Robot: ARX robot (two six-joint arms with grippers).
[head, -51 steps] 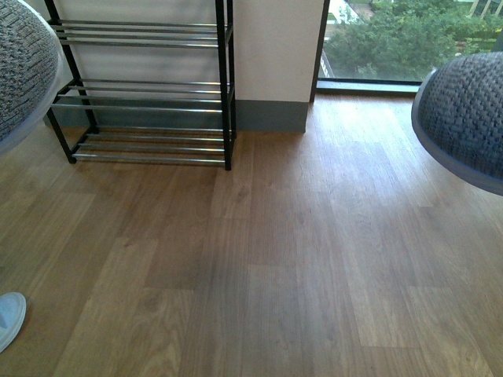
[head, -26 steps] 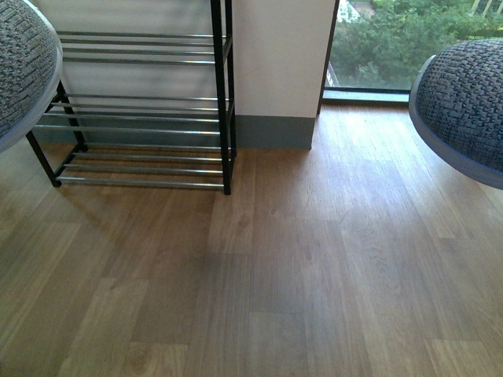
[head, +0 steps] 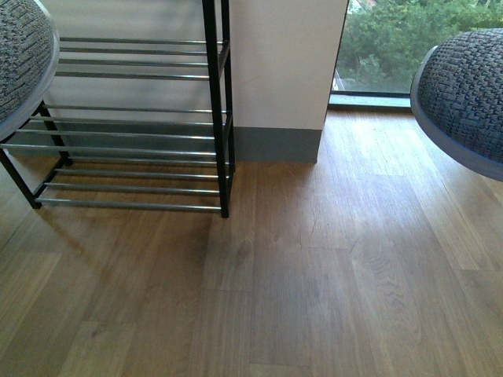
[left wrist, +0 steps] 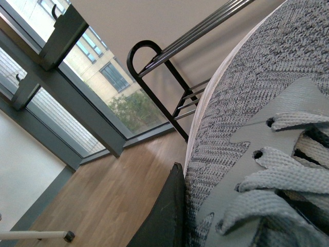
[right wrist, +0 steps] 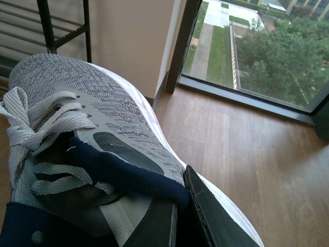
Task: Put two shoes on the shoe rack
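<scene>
Two grey knit shoes hang above the wooden floor. The left shoe (head: 20, 63) fills the front view's upper left corner, its toe overlapping the shoe rack (head: 141, 118), a black frame with chrome bars against the wall. The right shoe (head: 468, 94) hangs at the right edge, in front of the window. In the left wrist view a black finger (left wrist: 163, 216) presses on the left shoe's (left wrist: 247, 103) side, with the rack's arched end (left wrist: 154, 56) beyond. My right gripper (right wrist: 180, 206) is shut on the right shoe's (right wrist: 103, 113) navy collar, with the rack (right wrist: 67, 31) behind.
A white wall pillar with a grey skirting (head: 275, 145) stands just right of the rack. A floor-to-ceiling window (head: 393, 47) is behind the right shoe. Wooden floor (head: 314, 275) spreads in front. A thin white leg (left wrist: 36, 235) shows near the floor in the left wrist view.
The rack and pillar have grown larger and slid lower in the front view as the robot came closer. Both shoes kept their places at the frame's edges.
</scene>
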